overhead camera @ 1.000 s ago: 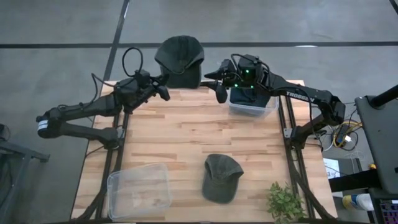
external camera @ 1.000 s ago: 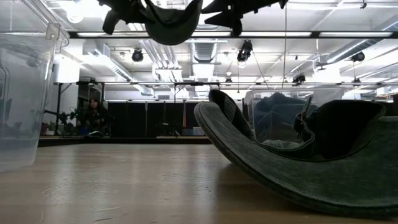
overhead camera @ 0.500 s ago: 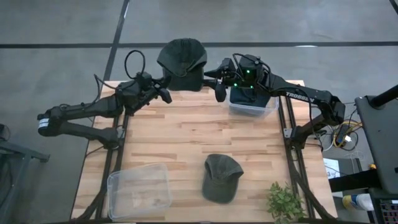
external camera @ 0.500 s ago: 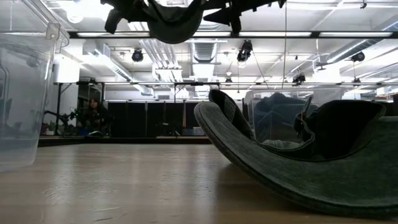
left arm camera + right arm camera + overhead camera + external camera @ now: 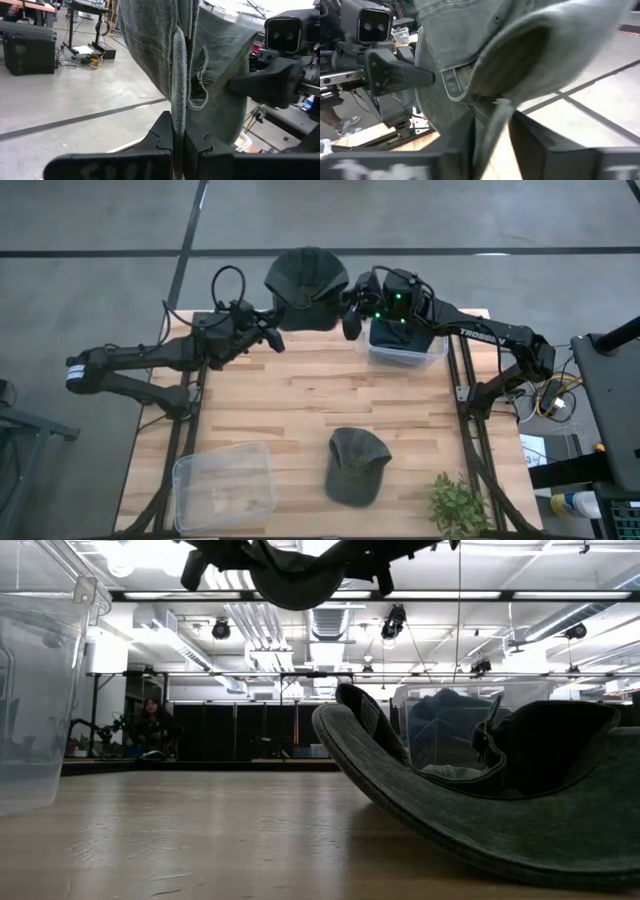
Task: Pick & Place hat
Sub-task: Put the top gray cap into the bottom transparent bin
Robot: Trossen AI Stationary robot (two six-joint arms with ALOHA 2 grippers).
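Right now the left gripper (image 5: 272,339) is pinching the hat (image 5: 306,277) aloft beyond the table's far edge, while the right gripper (image 5: 350,315) is straddling its opposite side, fingers not visibly clamped.

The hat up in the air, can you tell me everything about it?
The hat up in the air is a dark grey-green cloth cap with stitched seams and a brim. It hangs crumpled above the table's far edge, touching no surface. The left gripper is shut on a fold of its fabric. The right gripper has its fingers on either side of another fold, though whether they have closed on it is unclear.
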